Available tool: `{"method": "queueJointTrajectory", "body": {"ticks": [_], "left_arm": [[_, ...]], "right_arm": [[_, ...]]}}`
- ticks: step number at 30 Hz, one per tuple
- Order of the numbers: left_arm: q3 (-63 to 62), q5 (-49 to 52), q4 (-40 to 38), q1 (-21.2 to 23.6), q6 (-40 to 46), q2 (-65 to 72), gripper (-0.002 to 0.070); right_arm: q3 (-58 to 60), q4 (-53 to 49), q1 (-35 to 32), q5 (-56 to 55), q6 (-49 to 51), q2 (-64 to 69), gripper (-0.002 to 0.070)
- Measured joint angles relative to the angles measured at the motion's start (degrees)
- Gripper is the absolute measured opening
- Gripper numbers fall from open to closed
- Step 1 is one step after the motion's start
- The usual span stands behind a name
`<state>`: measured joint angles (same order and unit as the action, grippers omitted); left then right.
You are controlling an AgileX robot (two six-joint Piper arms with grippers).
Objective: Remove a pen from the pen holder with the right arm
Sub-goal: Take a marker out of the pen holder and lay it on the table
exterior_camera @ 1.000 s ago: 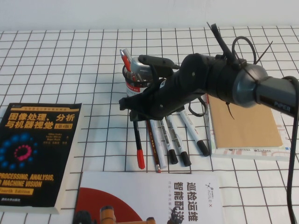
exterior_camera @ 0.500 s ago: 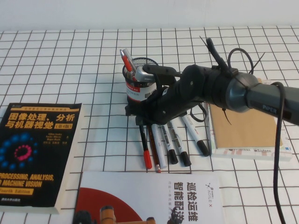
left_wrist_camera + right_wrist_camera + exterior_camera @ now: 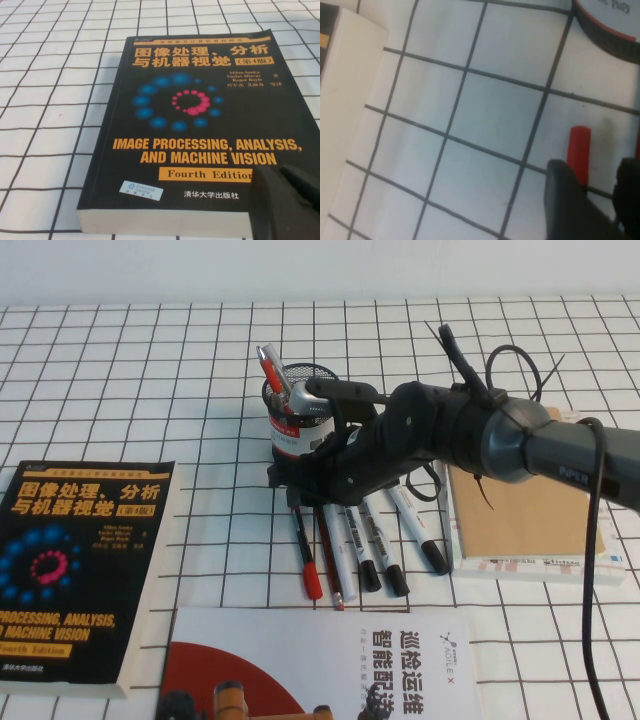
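High view: the right gripper (image 3: 298,502) hangs low on the near side of the mesh pen holder (image 3: 305,425), over a red pen (image 3: 305,565) lying on the table (image 3: 150,390), left of the other pens (image 3: 375,550).

Right wrist view: the jaws stand apart with the pen loose between them (no grip). Rise straight up, so nothing drags it.

Left wrist view: the left gripper (image 3: 287,200) is over the black textbook (image 3: 190,125); I cannot tell its state.

The right arm (image 3: 450,430) is black and round, with a grey ring (image 3: 522,445) and white letters (image 3: 572,477) near the right edge. Thin black ties (image 3: 456,352) stick out of it, and a black cable (image 3: 597,570) runs beside it. The right gripper (image 3: 300,498), mid-frame, is black. The left gripper (image 3: 289,199), at the lower right of its wrist view, is black too.
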<state>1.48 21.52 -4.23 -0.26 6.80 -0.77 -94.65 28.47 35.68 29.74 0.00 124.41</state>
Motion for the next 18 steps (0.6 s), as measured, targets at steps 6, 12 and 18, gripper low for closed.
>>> {"method": "queueJointTrajectory", "body": {"ticks": [6, 12, 18], "left_arm": [[0.0, 0.0, 0.0, 0.0, 0.0, 0.0, -0.0004], [0.0, 0.0, 0.0, 0.0, 0.0, 0.0, -0.0004], [0.0, 0.0, 0.0, 0.0, 0.0, 0.0, -0.0004]], "right_arm": [[0.0, -1.5, 0.0, 0.0, 0.0, -1.1, 0.0216], [4.0, -8.6, 1.8, 0.0, 0.4, -11.5, 0.0169], [17.0, -12.7, 3.5, -0.6, 0.0, -28.2, 0.0010]]}}
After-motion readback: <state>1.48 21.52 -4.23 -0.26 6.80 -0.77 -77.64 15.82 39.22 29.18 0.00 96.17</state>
